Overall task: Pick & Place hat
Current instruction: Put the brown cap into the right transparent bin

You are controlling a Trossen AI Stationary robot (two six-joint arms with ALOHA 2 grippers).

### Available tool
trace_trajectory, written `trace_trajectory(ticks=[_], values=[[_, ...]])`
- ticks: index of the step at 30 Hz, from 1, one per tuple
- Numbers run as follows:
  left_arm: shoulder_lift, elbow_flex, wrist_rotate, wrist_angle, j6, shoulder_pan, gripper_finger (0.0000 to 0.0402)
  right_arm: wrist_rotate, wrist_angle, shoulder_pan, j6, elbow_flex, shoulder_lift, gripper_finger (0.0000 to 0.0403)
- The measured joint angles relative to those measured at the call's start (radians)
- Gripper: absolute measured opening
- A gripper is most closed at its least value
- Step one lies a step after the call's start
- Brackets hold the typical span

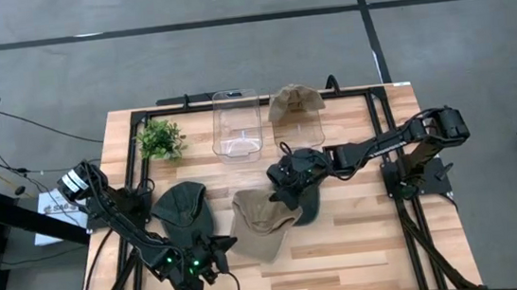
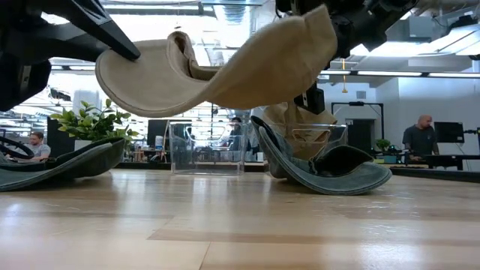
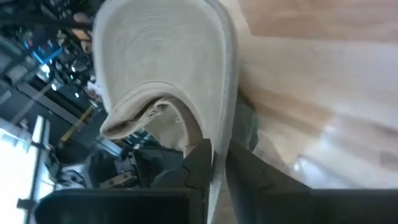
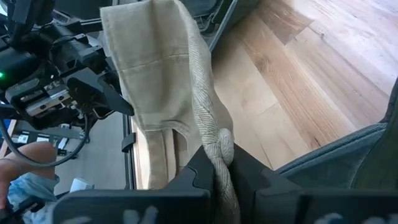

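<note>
A tan cap point(image 1: 261, 223) hangs in the air between both grippers, clear of the table in the low view point(image 2: 240, 67). My left gripper point(image 1: 221, 249) is shut on its brim side, toward the table's near left. My right gripper point(image 1: 283, 192) is shut on its crown side, toward the right. A dark green cap point(image 1: 181, 206) lies flat on the table to the left. Another dark green cap point(image 1: 313, 195) rests on its brim under the right arm. A second tan cap point(image 1: 293, 102) lies at the far edge. My left gripper point(image 3: 217, 154) pinches the outer edge of the tan cap's brim point(image 3: 219, 134) between its two fingers, coming level from the table's near left. The brim stands clear of the table, curved side up. My right gripper point(image 4: 217, 160) pinches a bunched fold of the crown's cloth point(image 4: 219, 142) between its two fingers, coming from the table's right. The crown end is lifted clear and the cloth sags between the two holds.
A clear plastic bin point(image 1: 236, 123) stands at the far middle, with a small green plant point(image 1: 160, 138) to its left. Bare wood lies toward the near edge point(image 1: 346, 260). People sit and stand in the room behind point(image 2: 424, 135).
</note>
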Motion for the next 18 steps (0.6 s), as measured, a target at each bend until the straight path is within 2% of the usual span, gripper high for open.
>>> trace_trajectory(ticks=[11,18], values=[[0.000,0.000,0.026,0.020,-0.255,0.000,0.0099,0.001,0.001,0.003,-0.001,0.000,0.000,0.0009],[0.000,0.000,0.027,0.030,-0.533,0.000,0.0126,0.008,0.001,0.014,-0.024,0.000,0.000,0.0009]])
